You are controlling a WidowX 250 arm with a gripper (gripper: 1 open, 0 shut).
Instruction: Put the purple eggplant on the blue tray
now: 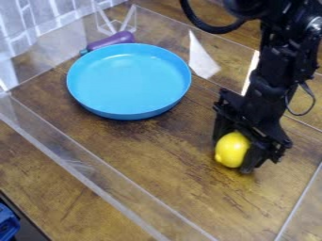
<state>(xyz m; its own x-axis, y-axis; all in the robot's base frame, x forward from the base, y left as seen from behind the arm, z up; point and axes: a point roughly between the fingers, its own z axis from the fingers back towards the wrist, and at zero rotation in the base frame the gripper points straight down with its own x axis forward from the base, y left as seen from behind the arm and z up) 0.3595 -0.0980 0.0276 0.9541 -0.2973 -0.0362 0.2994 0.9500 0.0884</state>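
The purple eggplant (111,40) lies on the wooden table just behind the far rim of the blue tray (88,94), touching or nearly touching it. The tray is round, shallow and holds nothing. My gripper (243,151) stands far to the right of both, pointing straight down at the table. It is shut on a round yellow lemon (229,152), which sits low between the black fingers (265,146), at or just above the wood.
Clear acrylic walls (75,160) fence the wooden table (138,160) along the front left and the back. A white card (201,55) leans upright behind the tray's right side. A blue object (6,222) shows at the bottom left corner, outside the wall.
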